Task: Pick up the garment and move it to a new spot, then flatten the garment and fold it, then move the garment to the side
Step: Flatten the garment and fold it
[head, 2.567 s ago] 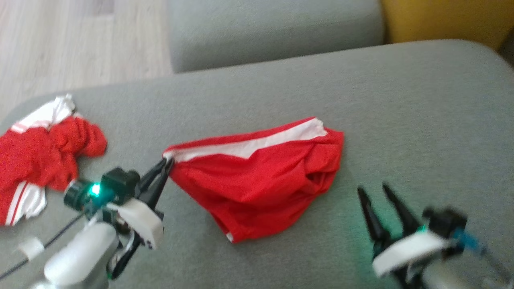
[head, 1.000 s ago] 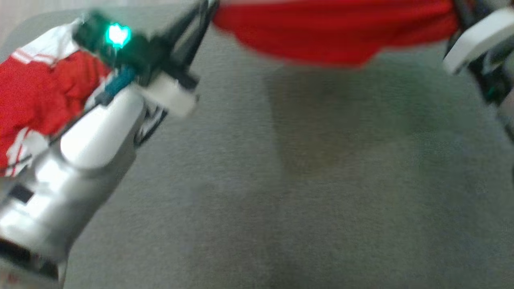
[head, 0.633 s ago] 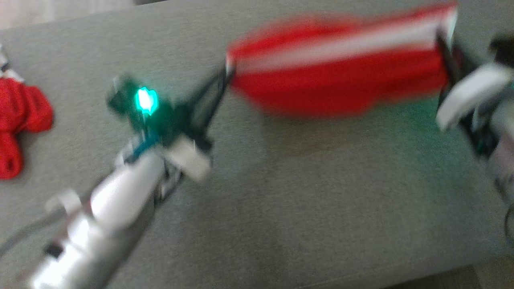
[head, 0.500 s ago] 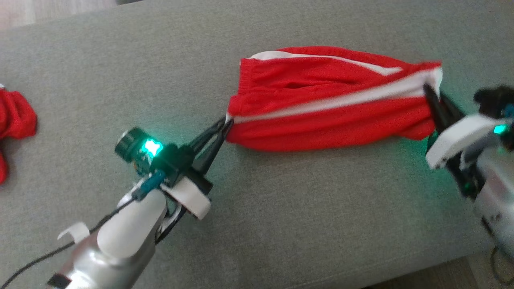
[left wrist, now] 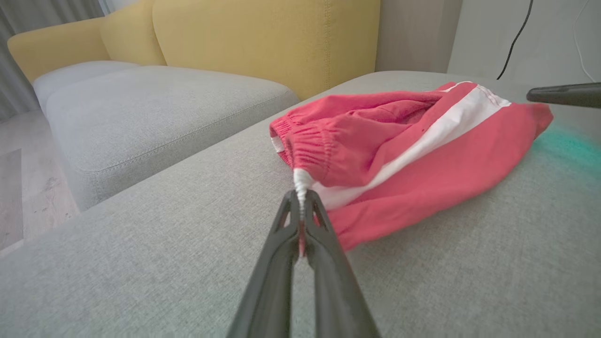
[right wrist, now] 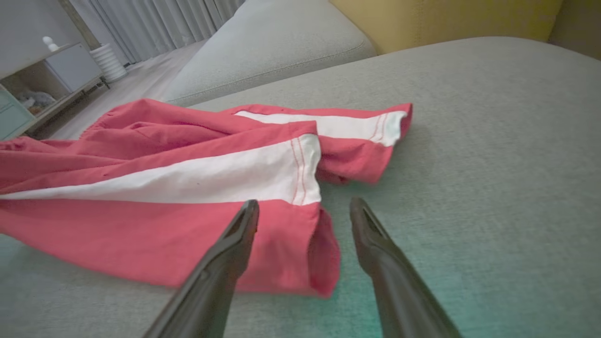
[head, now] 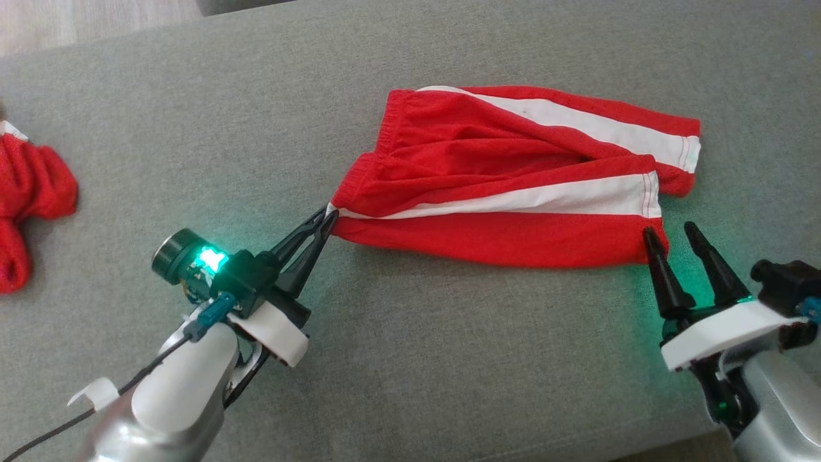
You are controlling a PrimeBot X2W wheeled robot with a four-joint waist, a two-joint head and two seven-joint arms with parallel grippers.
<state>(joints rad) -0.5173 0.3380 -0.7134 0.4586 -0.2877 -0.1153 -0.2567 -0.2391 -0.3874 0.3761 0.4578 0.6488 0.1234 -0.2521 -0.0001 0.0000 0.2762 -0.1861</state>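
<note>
**Red shorts on the cushion, pinched at one end**

The red shorts (head: 513, 186), with white side stripes, lie rumpled on the grey cushion (head: 449, 372), stretched out between the two grippers. The left gripper (head: 327, 217) is pressed together on the waistband corner, right at its fingertips. The right gripper (head: 668, 229) stands spread just beside the leg hem and holds nothing. One of its fingers may brush the fabric, but that is hard to say. Another red garment (head: 32, 192) lies well apart, out beyond the left arm.

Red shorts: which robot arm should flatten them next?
Probably the right. The right gripper is open and free at the rumpled leg hems of the red shorts, while the left gripper is shut on their waistband corner.
</note>
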